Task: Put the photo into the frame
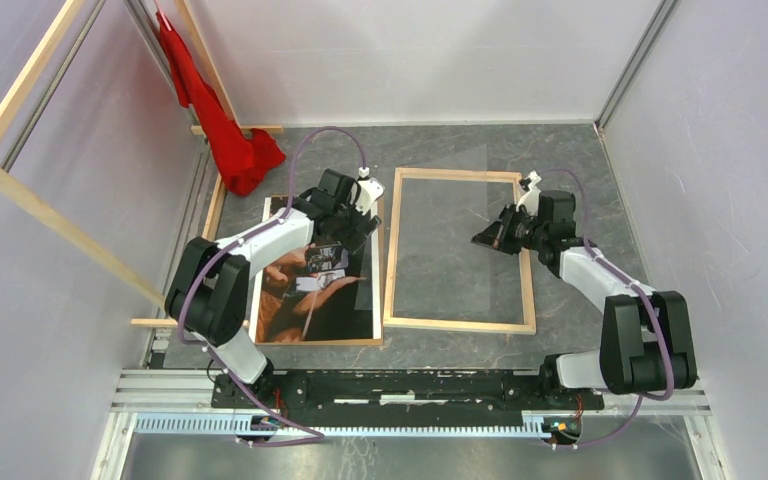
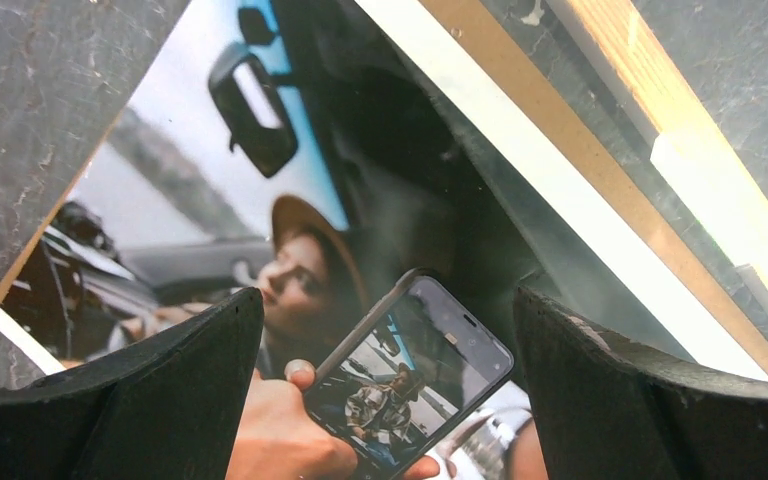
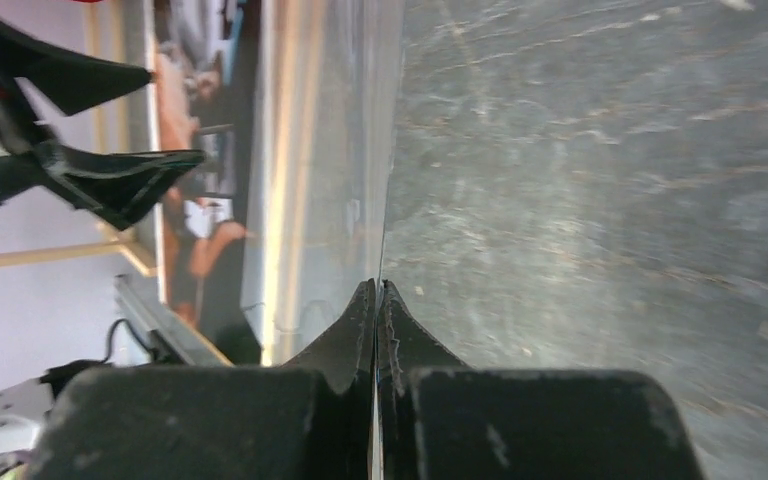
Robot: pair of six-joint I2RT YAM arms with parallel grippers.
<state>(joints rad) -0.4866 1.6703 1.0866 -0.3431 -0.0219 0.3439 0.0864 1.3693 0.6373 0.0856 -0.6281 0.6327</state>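
Note:
The photo lies picture side up on a brown backing board at the left. The left wrist view shows it close up, with the board's edge beside it. My left gripper hovers just above the photo's far part, open and empty. The frame lies flat to the right of the photo, pale wood face up. My right gripper is over the frame, shut on the edge of a thin clear pane, which it holds tilted.
A red cloth hangs at the back left. Long pale wooden beams stand along the left wall. A metal rail runs along the near edge by the arm bases. White walls close in the table.

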